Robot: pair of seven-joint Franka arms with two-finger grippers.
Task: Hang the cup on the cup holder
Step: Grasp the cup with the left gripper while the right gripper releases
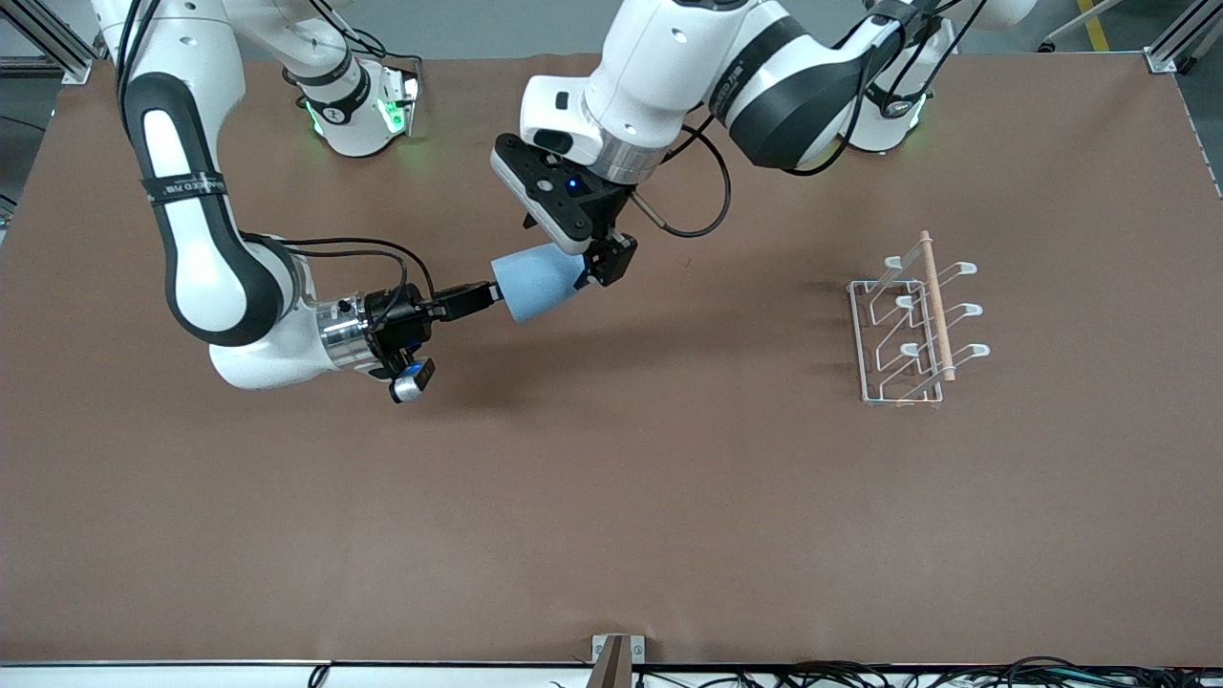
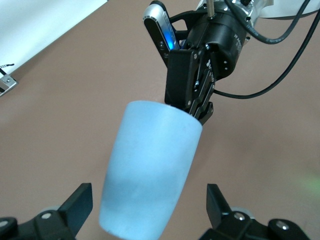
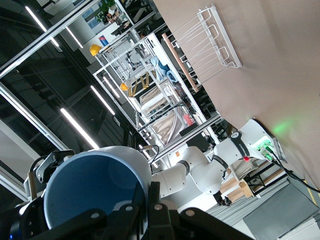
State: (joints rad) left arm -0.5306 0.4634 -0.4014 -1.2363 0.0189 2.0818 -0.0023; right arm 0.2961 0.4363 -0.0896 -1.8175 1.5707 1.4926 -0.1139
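The light-blue cup (image 1: 535, 282) is held on its side in the air over the middle of the table. My right gripper (image 1: 482, 294) is shut on the cup's rim, one finger inside and one outside; the right wrist view shows this grip (image 3: 147, 200) on the cup (image 3: 90, 190). My left gripper (image 1: 594, 266) is open, its fingers flanking the cup's base end without touching, as the left wrist view (image 2: 149, 202) shows around the cup (image 2: 150, 170). The white wire cup holder (image 1: 912, 325) with a wooden rod stands empty toward the left arm's end of the table.
The brown table (image 1: 611, 497) carries only the cup holder, which also shows in the right wrist view (image 3: 210, 40). Both arm bases stand along the table's edge farthest from the front camera. A small bracket (image 1: 616, 659) sits at the nearest edge.
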